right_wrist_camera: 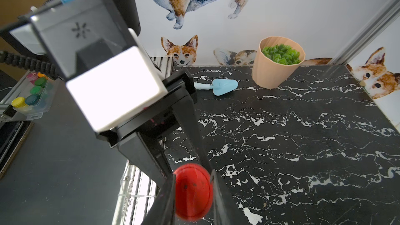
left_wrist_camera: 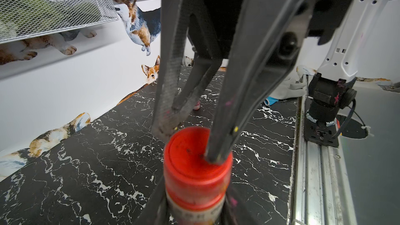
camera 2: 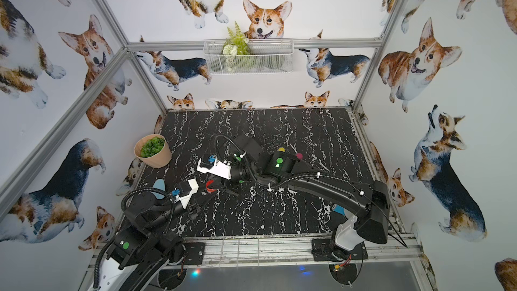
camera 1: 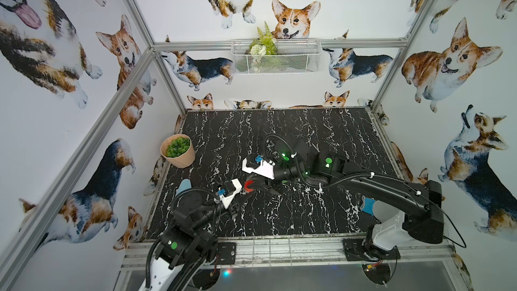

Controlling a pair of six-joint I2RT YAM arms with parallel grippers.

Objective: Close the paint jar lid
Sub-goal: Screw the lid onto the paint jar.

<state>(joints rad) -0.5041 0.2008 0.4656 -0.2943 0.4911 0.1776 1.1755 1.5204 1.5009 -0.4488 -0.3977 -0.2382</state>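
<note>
**1. Surface and room.** I am working over a flat worktop [camera 1: 321,135] that is carrying a glossy black marble print with ragged white veins. Walls [camera 1: 181,9] papered with corgi figures are enclosing it on three sides. Bare aluminium frame bars [camera 1: 349,43] are running along their edges.

- At 12 o'clock, a white wire-mesh basket [camera 1: 293,60] is hanging on the far wall and holding green fern sprigs [camera 1: 264,39].
- At 9 o'clock, a ribbed, peach-coloured pot [camera 1: 179,160] is standing upright, with leafy green rosettes [camera 1: 178,146] filling its mouth.
- At 8 o'clock, near the edge, a pale blue trowel [right_wrist_camera: 224,85] is lying flat.

**2. Task item.** The paint jar [left_wrist_camera: 194,211] is sitting just toward 8 o'clock of the worktop's centre, between my two arms. I cannot tell whether its base is touching the worktop. It is a small cylinder with a printed band on its body. Its red lid [left_wrist_camera: 186,159] is resting on top. The lid is round, smooth plastic with a shallow raised rim and a few dark specks.

**3. Jaws.** My left jaws are clenching the jar's body below the lid. My right jaws are at the top of the lid, with one fingertip over its top face.
</note>
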